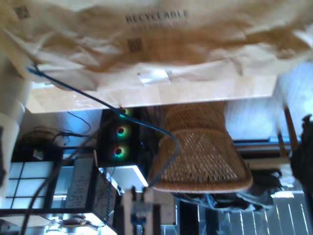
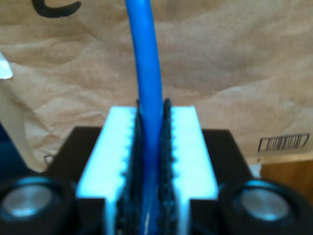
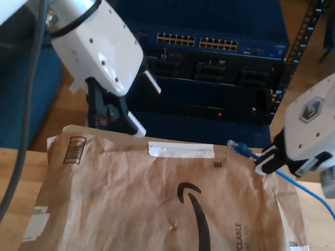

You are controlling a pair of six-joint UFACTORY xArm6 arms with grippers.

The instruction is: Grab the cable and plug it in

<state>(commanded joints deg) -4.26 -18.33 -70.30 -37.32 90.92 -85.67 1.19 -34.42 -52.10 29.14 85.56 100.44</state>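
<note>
My second gripper was clamped on the cable | cable end was above the brown paper, exterior view's right | my first gripper was open.

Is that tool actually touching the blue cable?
Touching. The second wrist view shows the cable pinched between my second gripper's ribbed pads, no gap on either side.

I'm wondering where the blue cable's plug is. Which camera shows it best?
The exterior view: the plug juts beyond my second gripper. The second wrist view shows cable pinched between its pads; the first, a distant strand.
</note>
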